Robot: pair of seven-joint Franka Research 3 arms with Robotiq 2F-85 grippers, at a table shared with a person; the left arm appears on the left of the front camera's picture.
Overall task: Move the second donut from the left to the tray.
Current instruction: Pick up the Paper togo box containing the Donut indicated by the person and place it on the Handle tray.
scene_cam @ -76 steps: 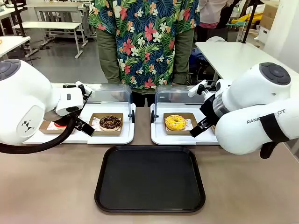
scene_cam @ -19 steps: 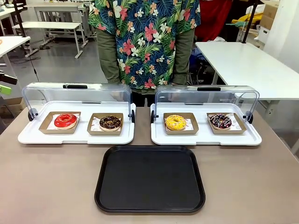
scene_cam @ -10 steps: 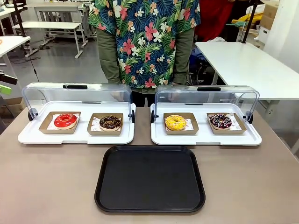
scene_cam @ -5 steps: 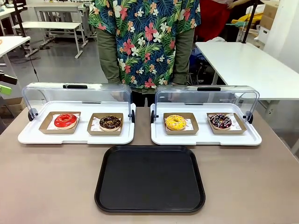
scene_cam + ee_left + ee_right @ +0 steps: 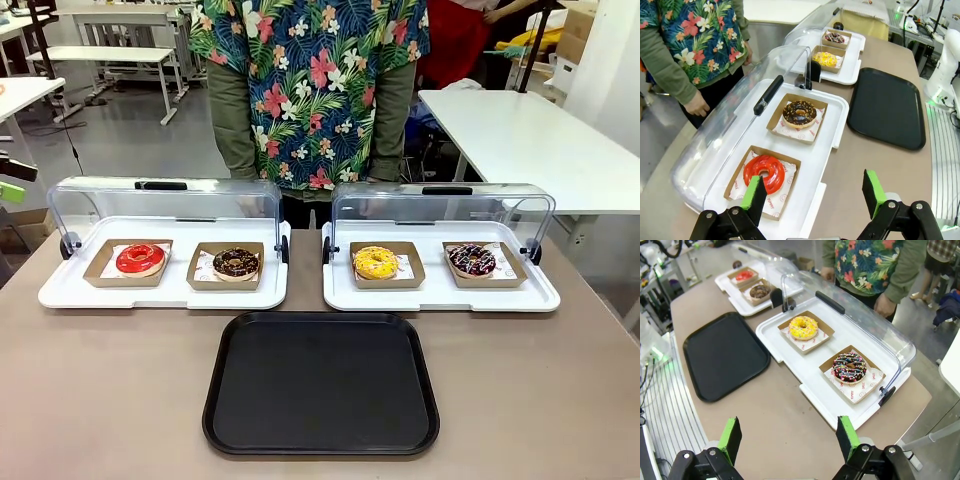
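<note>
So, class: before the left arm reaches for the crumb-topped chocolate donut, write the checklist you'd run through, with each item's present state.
1. Left gripper open: ok.
2. Chocolate crumb donut sitting in its cardboard holder, second from left: ok.
3. Clear lid over it raised: ok.
4. Black tray has free room: ok.
5. Person's hand away from the donut: ok.
6. Right gripper open: ok.

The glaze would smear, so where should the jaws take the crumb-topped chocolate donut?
Grip the cardboard holder by its near wall, not the donut. Come from the robot's side: the clear lid is swung back toward the person, leaving that side open.
</note>
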